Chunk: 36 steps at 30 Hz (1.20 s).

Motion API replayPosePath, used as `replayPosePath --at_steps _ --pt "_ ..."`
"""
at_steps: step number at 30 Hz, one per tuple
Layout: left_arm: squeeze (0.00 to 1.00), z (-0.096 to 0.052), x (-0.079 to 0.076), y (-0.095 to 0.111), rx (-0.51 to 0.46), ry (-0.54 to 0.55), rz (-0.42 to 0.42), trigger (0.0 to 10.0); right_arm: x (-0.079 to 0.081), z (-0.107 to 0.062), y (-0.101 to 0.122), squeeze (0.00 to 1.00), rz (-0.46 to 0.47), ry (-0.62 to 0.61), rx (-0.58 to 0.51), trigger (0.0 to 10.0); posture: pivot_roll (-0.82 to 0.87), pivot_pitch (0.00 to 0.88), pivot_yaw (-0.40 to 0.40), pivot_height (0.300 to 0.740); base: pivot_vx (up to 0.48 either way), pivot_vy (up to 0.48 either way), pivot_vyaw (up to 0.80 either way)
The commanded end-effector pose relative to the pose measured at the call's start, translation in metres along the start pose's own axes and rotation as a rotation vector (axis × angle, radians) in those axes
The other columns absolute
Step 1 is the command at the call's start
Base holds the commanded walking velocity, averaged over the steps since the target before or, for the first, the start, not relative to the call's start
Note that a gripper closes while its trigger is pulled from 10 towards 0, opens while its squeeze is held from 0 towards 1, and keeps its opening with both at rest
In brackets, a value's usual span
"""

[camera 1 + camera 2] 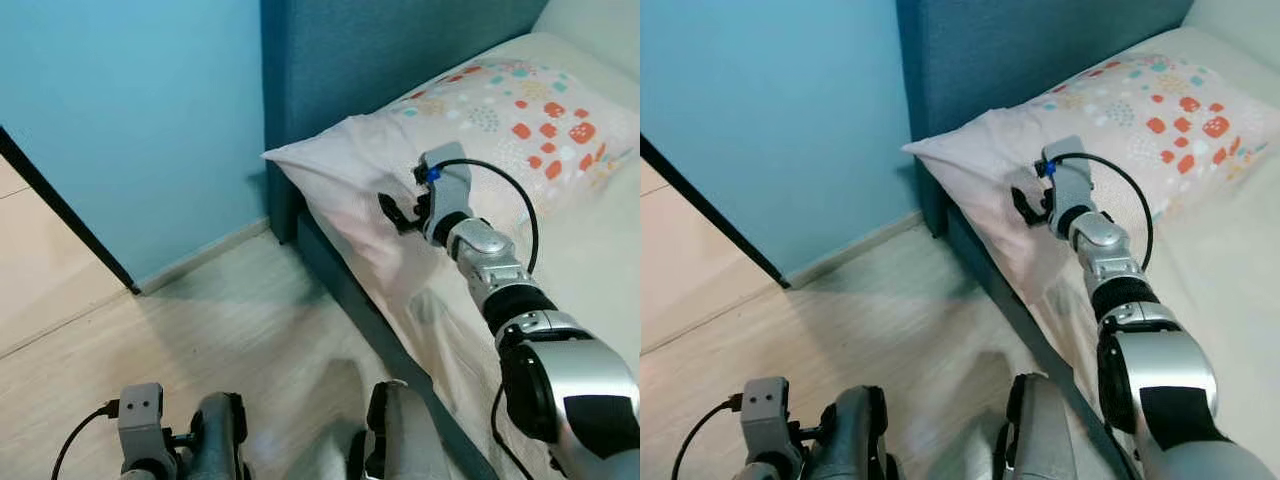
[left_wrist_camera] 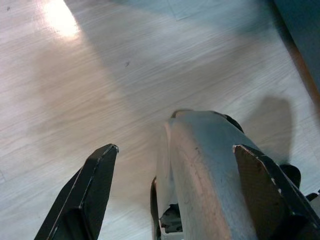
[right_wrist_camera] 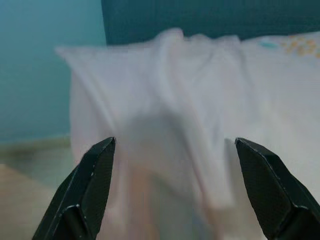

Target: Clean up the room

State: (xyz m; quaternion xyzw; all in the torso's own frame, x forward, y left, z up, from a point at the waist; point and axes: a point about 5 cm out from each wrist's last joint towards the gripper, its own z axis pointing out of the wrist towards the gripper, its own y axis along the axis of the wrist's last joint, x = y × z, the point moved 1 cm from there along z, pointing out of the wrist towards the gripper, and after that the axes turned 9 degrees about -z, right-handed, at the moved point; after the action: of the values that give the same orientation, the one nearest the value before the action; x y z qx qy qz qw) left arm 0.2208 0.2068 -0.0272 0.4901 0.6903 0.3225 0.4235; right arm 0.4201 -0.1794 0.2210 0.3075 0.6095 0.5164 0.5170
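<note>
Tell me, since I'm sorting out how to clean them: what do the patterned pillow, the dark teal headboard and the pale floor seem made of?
The patterned pillow looks like soft woven cotton, matte, creased at its corner. The dark teal headboard seems upholstered in fabric, dull and finely textured. The pale floor looks like wood-effect laminate or vinyl planks, faintly glossy with visible seams. The open right gripper hovers at the pillow.

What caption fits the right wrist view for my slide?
Right gripper, black fingers spread open, faces the pale pink patterned pillow at the teal upholstered headboard.
</note>
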Motion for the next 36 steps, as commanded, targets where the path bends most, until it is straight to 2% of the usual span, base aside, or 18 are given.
replayPosePath --at_steps 1,2,3,5,7,9,10,12,13,14,16,21,23,26,30,31,34,36 --pt "0.00 0.005 -0.018 -0.019 0.084 -0.029 -0.054 10.0 0.010 -0.005 -0.009 0.00 0.114 0.033 -0.050 10.0 0.16 0.276 -0.099 0.591 0.000 0.000 0.00" --pt "0.00 0.012 -0.023 -0.015 0.080 -0.037 -0.057 10.0 0.015 -0.007 -0.012 0.00 0.157 0.053 -0.080 10.0 0.15 0.266 -0.100 0.591 0.000 0.000 0.00" --pt "0.00 0.012 -0.023 -0.015 0.080 -0.037 -0.057 10.0 0.015 -0.007 -0.012 0.00 0.157 0.053 -0.080 10.0 0.15 0.266 -0.100 0.591 0.000 0.000 0.00" --pt "0.00 0.026 -0.031 -0.001 0.057 -0.041 -0.055 10.0 0.026 -0.014 -0.027 0.00 0.225 0.061 -0.085 10.0 0.13 0.200 -0.099 0.601 0.000 0.000 0.00" --pt "0.00 0.031 -0.033 0.005 0.048 -0.039 -0.053 10.0 0.028 -0.017 -0.033 0.00 0.251 0.055 -0.079 10.0 0.13 0.189 -0.098 0.606 0.000 0.000 0.00" --pt "0.00 0.045 -0.034 0.026 0.011 -0.011 -0.026 10.0 0.038 -0.027 -0.053 0.00 0.298 0.047 -0.048 10.0 0.10 0.114 -0.087 0.616 0.000 0.000 0.00" --pt "0.00 0.045 -0.034 0.026 0.011 -0.011 -0.026 10.0 0.038 -0.027 -0.053 0.00 0.298 0.047 -0.048 10.0 0.10 0.114 -0.087 0.616 0.000 0.000 0.00" --pt "0.00 0.056 -0.032 0.050 -0.037 0.021 -0.010 10.0 0.050 -0.037 -0.073 0.00 0.301 0.058 0.001 10.0 0.10 0.080 -0.079 0.626 0.000 0.000 0.00" --pt "0.00 0.056 -0.032 0.050 -0.037 0.021 -0.010 10.0 0.050 -0.037 -0.073 0.00 0.301 0.058 0.001 10.0 0.10 0.080 -0.079 0.626 0.000 0.000 0.00" --pt "0.00 0.061 -0.032 0.061 -0.053 0.027 -0.010 10.0 0.054 -0.042 -0.080 0.00 0.318 0.057 0.019 10.0 0.09 0.063 -0.074 0.631 0.000 0.000 0.00" --pt "0.00 0.064 -0.032 0.069 -0.060 0.031 -0.011 10.0 0.058 -0.047 -0.089 0.00 0.317 0.052 0.053 10.0 0.08 0.040 -0.069 0.636 0.000 0.000 0.00" --pt "0.00 0.068 -0.032 0.072 -0.045 0.043 -0.004 10.0 0.068 -0.056 -0.106 0.00 0.329 0.042 0.114 10.0 0.07 0.008 -0.059 0.646 0.000 0.000 0.00" --pt "0.00 0.067 -0.032 0.059 0.009 0.056 0.008 10.0 0.080 -0.063 -0.115 0.00 0.330 0.059 0.145 10.0 0.06 0.000 -0.049 0.656 0.000 0.000 0.00" --pt "0.00 0.065 -0.032 0.051 0.040 0.063 0.011 10.0 0.085 -0.064 -0.117 0.00 0.326 0.072 0.154 10.0 0.05 0.000 -0.045 0.661 0.000 0.000 0.00" --pt "0.00 0.052 -0.022 0.011 0.190 0.108 0.014 10.0 0.105 -0.067 -0.126 0.00 0.321 0.111 0.206 10.0 0.04 0.000 -0.038 0.681 0.000 0.000 0.00" --pt "0.00 0.052 -0.022 0.011 0.190 0.108 0.014 10.0 0.105 -0.067 -0.126 0.00 0.321 0.111 0.206 10.0 0.04 0.000 -0.038 0.681 0.000 0.000 0.00" --pt "0.00 0.036 -0.008 -0.021 0.313 0.157 0.033 10.0 0.119 -0.082 -0.148 0.00 0.279 0.137 0.329 10.0 0.03 0.000 -0.038 0.696 0.000 0.000 0.00" --pt "0.00 0.031 -0.005 -0.028 0.343 0.167 0.038 10.0 0.122 -0.087 -0.156 0.00 0.262 0.142 0.370 10.0 0.03 0.000 -0.039 0.701 0.000 0.000 0.00"
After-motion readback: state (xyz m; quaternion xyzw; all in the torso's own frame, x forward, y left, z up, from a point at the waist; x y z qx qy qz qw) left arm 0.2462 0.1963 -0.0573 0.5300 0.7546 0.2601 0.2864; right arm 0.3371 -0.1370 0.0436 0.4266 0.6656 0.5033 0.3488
